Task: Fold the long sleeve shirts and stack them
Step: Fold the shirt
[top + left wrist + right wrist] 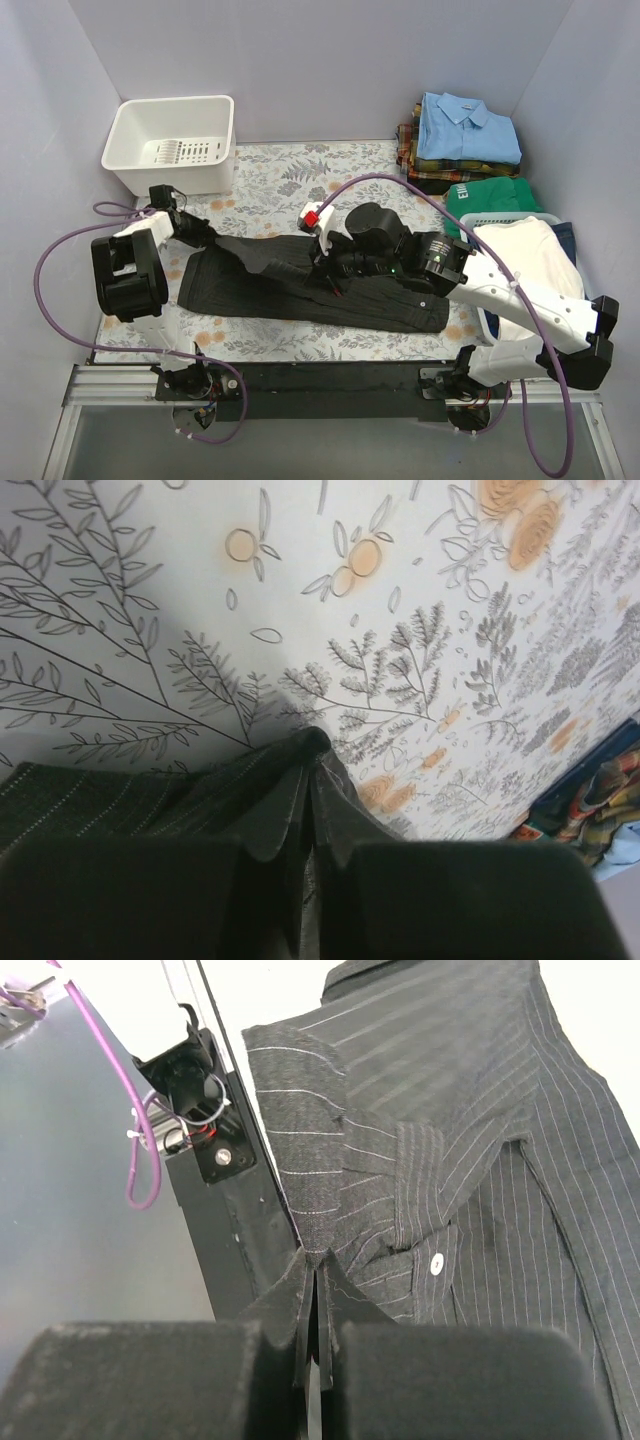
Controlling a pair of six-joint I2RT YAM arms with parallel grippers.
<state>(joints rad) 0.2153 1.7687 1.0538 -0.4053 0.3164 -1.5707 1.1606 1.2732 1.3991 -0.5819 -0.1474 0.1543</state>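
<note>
Toward the back left of the table (290,175), a white basket (128,125) with a slotted floor sits against the wall. Just in front of it, the left gripper (207,236) reaches down to the left end of the black pinstriped shirt (300,295). Its wrist view shows the jaws clenched on a peak of the dark striped cloth. Only the thickness of the fabric keeps them apart, and the pinched fold stands raised above the floral table cover (450,630).

The shirt lies lengthwise across the middle of the table, from the left gripper to beneath the right forearm. A lifted ridge of cloth runs between the two grippers.

Near the shirt's centre, the right gripper (326,262) is clamped on it too. Its wrist view shows the jaws nearly meeting on a thin upright fold of pinstriped fabric. A strip with a small pale button (436,1261) lies just beside the grip. The black rail (230,1230) at the table's near edge and a purple cable (140,1160) show off to one side.

At the back right corner is a pile of folded clothes, with a light blue shirt (468,128) on top and a plaid shirt (420,152) beneath it. A green garment (492,192) lies in front of the pile, next to a blue basket (480,217) heaped with white cloth (520,255).
</note>
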